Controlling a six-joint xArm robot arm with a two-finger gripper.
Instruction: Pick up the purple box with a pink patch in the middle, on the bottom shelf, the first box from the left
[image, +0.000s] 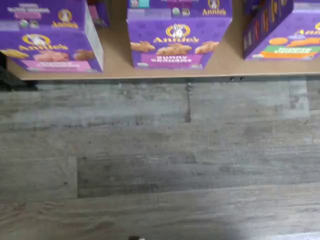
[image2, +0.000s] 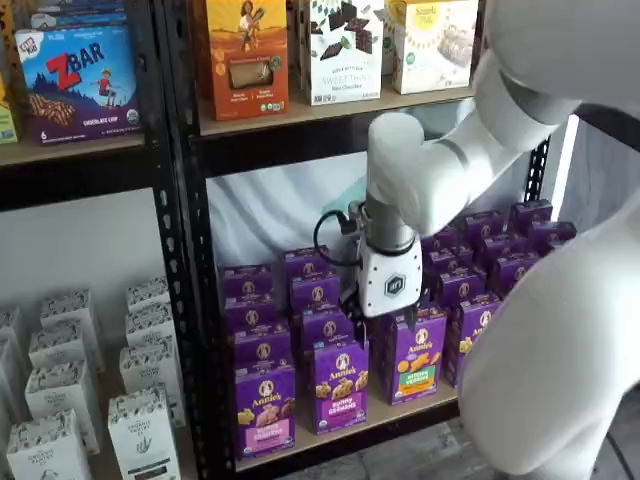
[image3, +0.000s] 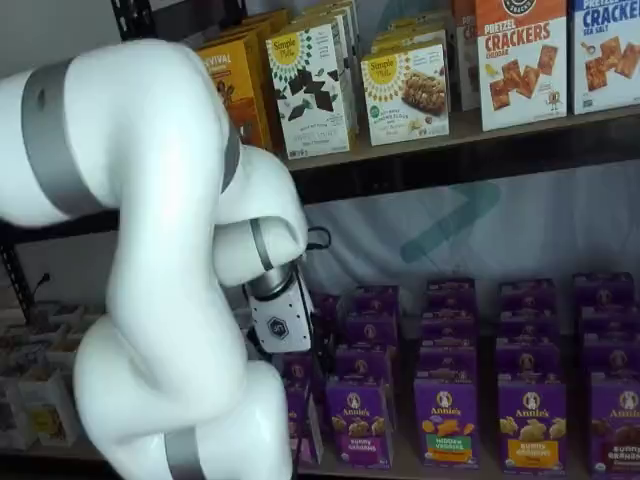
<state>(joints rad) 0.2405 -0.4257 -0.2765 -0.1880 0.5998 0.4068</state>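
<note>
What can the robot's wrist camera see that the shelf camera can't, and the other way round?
Only the wrist view shows a wide stretch of grey plank floor. Only a shelf view shows the robot arm, its gripper, the snack boxes on the upper shelf and the white boxes beside the rack. Both show the purple box with the pink band, its purple neighbours and the bottom shelf.

Annie's on purple box, ZBAR carton

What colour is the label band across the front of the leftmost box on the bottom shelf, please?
Pink, on the purple box; clearest in that shelf view.
</note>
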